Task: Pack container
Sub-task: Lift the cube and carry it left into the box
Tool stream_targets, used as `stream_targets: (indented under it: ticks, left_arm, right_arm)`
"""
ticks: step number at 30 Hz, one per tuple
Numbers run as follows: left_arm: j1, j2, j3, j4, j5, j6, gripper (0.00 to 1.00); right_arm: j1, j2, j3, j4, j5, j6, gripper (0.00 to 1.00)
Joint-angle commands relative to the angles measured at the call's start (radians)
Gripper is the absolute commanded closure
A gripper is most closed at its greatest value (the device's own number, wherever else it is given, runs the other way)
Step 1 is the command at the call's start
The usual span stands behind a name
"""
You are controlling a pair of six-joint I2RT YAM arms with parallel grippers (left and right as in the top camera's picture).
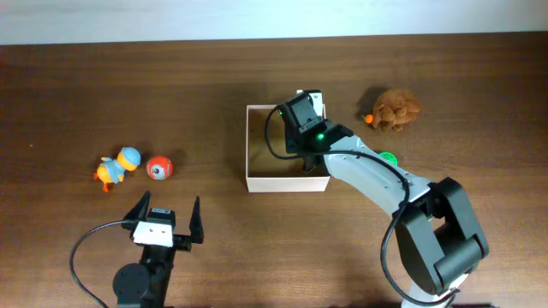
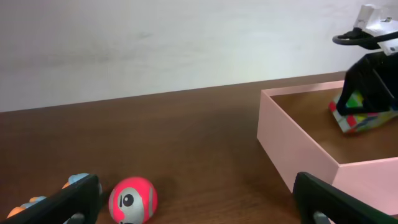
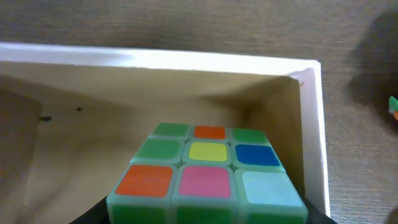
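Right, starting with the container: one square white box with a tan floor, sitting mid-table, and there's a single thing inside it, a colourful puzzle cube tucked toward the box's far right corner. The right gripper is down in that corner with its jaws closed on the cube, and from the left wrist view the cube sits tilted in the grip. Well out to the left of the container, two toys lie side by side on the table: a blue-and-orange duck figure and, just beside it on the container's side, a red ball with an eye on it. Nearer the front edge, left of the container, the left gripper hovers with its fingers spread wide and nothing between them. Off the container's far right corner rests a brown plush animal, and a small green object peeks out beside the right arm, too hidden to identify. The surface is dark wood grain, with a plain white wall behind. Count: one container, one cube, two arms, three loose toys plus that green piece.
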Motion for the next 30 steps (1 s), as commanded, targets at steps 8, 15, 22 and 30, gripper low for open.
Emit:
stream_targets:
  ticks: [8,15,22,30]
  left_arm:
    - [0.006,-0.009,-0.002,-0.006,0.0,0.019,0.01]
    - [0.006,-0.009,-0.002,-0.006,0.0,0.019,0.01]
    - [0.006,-0.009,-0.002,-0.006,0.0,0.019,0.01]
    - [0.006,-0.009,-0.002,-0.006,0.0,0.019,0.01]
  right_arm:
    - [0.003,0.002,0.019,0.021,0.023,0.011,0.27]
    - [0.005,0.002,0.019,0.021,0.017,0.009,0.21]
    - [0.01,0.0,0.043,0.0,-0.167,-0.053,0.74]
    - [0.044,0.005,0.043,0.018,-0.209,-0.072,0.85]
